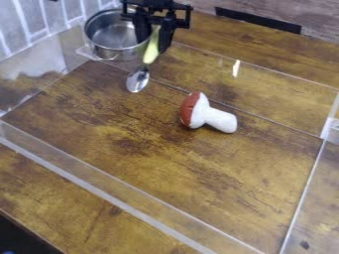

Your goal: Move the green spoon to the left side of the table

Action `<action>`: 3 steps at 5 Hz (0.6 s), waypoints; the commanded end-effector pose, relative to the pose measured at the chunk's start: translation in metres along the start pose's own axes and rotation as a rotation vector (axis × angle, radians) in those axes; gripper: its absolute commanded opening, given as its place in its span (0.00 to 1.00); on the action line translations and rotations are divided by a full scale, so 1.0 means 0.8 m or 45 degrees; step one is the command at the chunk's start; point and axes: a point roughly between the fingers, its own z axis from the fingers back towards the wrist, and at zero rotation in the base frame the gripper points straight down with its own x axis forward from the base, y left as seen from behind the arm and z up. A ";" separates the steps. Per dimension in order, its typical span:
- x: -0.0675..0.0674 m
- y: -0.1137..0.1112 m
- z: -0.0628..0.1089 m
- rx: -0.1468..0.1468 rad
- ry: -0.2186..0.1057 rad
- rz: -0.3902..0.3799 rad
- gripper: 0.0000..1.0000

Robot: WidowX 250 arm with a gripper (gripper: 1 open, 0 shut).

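The green spoon (147, 60) hangs at a slant near the back of the table (159, 139), its yellow-green handle up and its shiny silver bowl low over the wood. My gripper (157, 30) points down from the top edge and is shut on the upper end of the handle. The spoon's bowl looks close to or touching the planks; I cannot tell which.
A silver metal pot (111, 34) stands just left of the gripper at the back. A red-capped white mushroom toy (204, 112) lies on its side right of centre. Clear acrylic walls (79, 174) edge the tabletop.
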 end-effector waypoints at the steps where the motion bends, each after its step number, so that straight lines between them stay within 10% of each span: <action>1: -0.002 -0.005 0.041 -0.002 -0.119 -0.009 0.00; 3: 0.001 -0.008 0.043 0.025 -0.103 -0.023 0.00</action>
